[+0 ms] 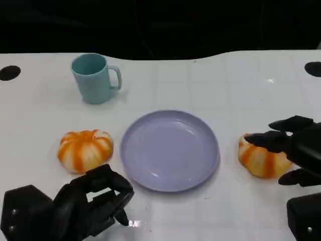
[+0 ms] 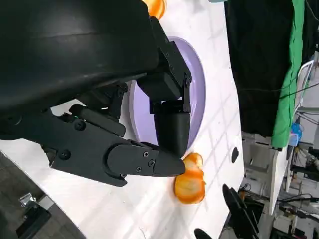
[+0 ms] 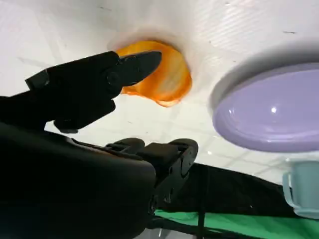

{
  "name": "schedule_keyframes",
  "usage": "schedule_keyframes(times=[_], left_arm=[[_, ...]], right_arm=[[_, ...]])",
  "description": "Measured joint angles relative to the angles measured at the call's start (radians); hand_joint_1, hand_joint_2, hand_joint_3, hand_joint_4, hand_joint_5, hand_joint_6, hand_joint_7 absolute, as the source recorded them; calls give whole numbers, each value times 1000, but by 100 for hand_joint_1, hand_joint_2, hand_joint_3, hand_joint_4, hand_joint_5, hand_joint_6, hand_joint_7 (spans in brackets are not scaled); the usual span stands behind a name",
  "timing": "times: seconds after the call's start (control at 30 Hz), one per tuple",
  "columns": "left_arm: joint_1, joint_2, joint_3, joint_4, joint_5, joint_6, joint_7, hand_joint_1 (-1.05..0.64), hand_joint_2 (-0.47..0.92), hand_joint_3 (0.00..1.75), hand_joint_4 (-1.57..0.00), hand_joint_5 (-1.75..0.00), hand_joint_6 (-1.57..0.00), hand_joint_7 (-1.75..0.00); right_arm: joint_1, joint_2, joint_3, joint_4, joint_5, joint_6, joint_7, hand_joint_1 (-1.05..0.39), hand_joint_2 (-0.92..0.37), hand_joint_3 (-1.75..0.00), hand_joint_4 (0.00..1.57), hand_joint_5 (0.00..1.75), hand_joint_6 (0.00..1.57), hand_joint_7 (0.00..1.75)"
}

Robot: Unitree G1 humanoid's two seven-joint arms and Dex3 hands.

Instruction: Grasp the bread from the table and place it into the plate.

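Two orange-and-white striped bread rolls lie on the white table, one on either side of the lavender plate. The left bread sits just beyond my left hand, whose fingers are curled in with nothing in them. The right bread is half covered by my right hand. That hand's fingers are spread, one reaching over the bread's top and another low at its near side. In the right wrist view a finger lies across the right bread, beside the plate.
A teal mug stands at the back left, handle to the right. It appears again as the mug in the right wrist view. The table's far edge meets a dark backdrop. The left wrist view has the plate and the right bread.
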Motion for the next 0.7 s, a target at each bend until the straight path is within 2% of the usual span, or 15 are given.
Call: schedule_keyframes(times=[0.3,0.5,0.7], left_arm=[[-1,0,0,-1,0,2,5,-52,92,28,-71,-175,-72,-139],[-1,-1,-1,0,0,1,5,-53,92,28,-71,-175,-72,-139],[0,-1,-4,-2,3,1,10,-53,92,28,-72,-175,-72,-140]], right_arm=[[-116,33,102,190,-18,21,-20,-49,-85,-1,13,19,28,0],[-194,78,156,318,-20,27,-41,-48,-86,-1,16,17,30,1],[-270,117,206,415,-20,72,-6,-43,-87,-1,26,16,37,3]])
